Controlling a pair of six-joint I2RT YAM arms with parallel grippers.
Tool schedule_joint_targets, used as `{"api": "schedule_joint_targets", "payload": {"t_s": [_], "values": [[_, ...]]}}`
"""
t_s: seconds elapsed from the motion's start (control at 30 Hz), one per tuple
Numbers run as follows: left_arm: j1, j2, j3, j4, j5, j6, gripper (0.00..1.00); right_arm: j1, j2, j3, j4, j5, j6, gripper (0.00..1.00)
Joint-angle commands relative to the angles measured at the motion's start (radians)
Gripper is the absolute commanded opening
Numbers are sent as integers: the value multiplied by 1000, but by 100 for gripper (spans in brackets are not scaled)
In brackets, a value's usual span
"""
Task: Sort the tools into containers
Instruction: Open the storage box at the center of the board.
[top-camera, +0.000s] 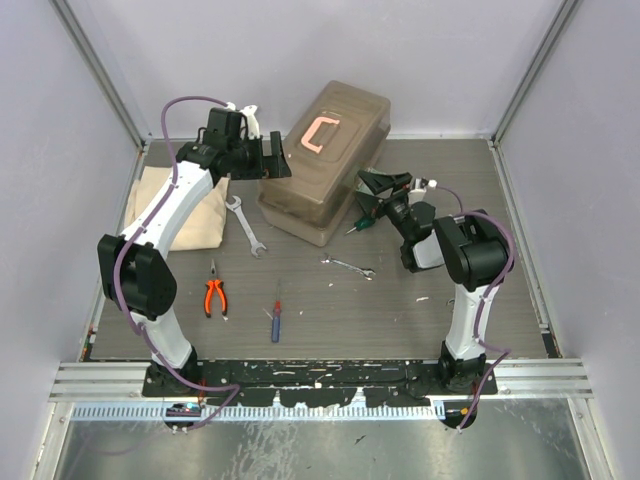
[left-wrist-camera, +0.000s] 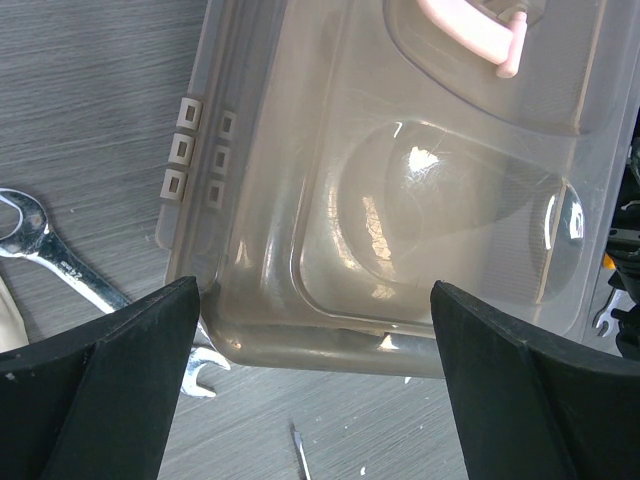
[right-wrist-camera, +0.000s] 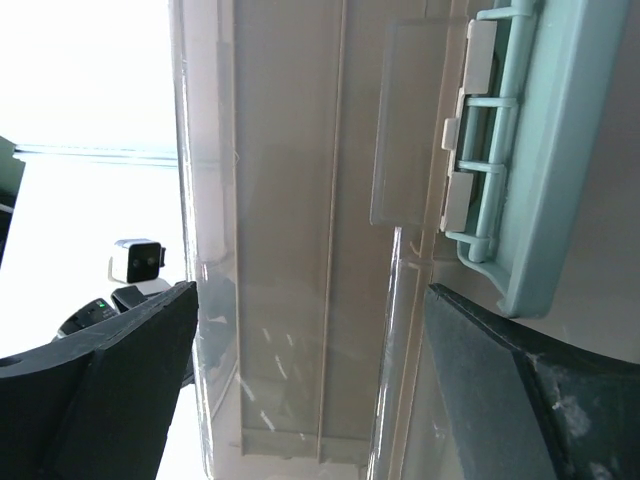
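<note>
The brown translucent toolbox (top-camera: 325, 160) is closed, so its trays are hidden; its salmon handle (top-camera: 318, 133) lies on the lid. My left gripper (top-camera: 272, 158) is open at the box's left end, with the lid (left-wrist-camera: 400, 200) between its fingers in the left wrist view. My right gripper (top-camera: 380, 190) is open against the box's right side, facing the wall (right-wrist-camera: 290, 250) beside the pale green latch (right-wrist-camera: 530, 150). On the table lie a silver wrench (top-camera: 246, 226), a second wrench (top-camera: 348, 266), orange pliers (top-camera: 214, 295), a blue-red screwdriver (top-camera: 276, 318) and a green screwdriver (top-camera: 357, 225).
A tan cloth (top-camera: 175, 210) lies at the left under my left arm. The workspace walls stand close at the left, right and back. The left wrist view shows the first wrench (left-wrist-camera: 60, 265) next to the box's corner.
</note>
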Motion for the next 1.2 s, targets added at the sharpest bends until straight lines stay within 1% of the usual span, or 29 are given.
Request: {"api": "schedule_joint_targets", "payload": {"t_s": [0.0,0.37,0.5,0.57,0.8,1.0,1.17], "values": [[-12,-16,10,36,52,12,98,12,5,33,192,0,61,98],[-13,-39,13,55,60,-14,98,12,-22,52,198,-9,80,98],[-10,-58,18,68,48,-31,98,13,-36,58,175,-19,73,98],[-6,-69,20,81,45,-40,98,13,-52,43,149,-12,54,98],[0,-68,38,81,26,-49,98,13,-119,-12,-21,13,-30,98],[-2,-45,28,82,69,-55,98,13,-98,-17,-19,4,-22,98],[-18,-70,-1,117,122,-50,98,13,-96,-19,-36,9,-31,98]]}}
